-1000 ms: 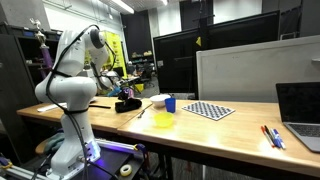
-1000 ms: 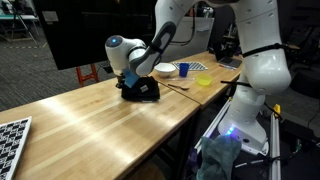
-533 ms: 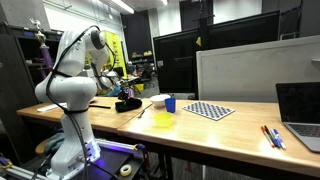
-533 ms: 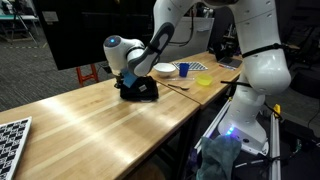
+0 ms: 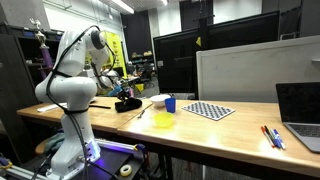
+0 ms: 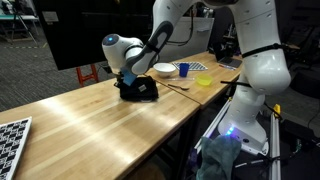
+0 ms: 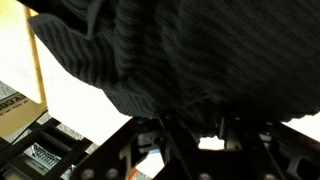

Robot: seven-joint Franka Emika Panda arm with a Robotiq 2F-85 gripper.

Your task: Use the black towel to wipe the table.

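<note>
On the wooden table (image 6: 100, 130) the black towel (image 6: 141, 90) is seen bunched into a low heap, and the gripper (image 6: 128, 80) is rising from it. In the wrist view ribbed black cloth fills nearly the whole frame and the fingers show at the bottom. Whether the jaws are still clamped on the towel or are opening to release it cannot be told.

Just beside the towel a white bowl (image 6: 165, 70) is found, with a blue cup (image 6: 184, 69) past it and a yellow object (image 6: 204, 79) farther from the towel again. A checkerboard sheet (image 5: 209, 110) lies well apart from the towel. On the towel's other side a long stretch of bare wood is left open.

The step in hand is judged to be the letting go of the towel. The jaws should be opened wide enough so that the cloth is left on the table rather than dragged up with the gripper. The gripper is best withdrawn over the bare wood, away from the bowl and cup, which could be knocked if the gripper were swept toward them.
</note>
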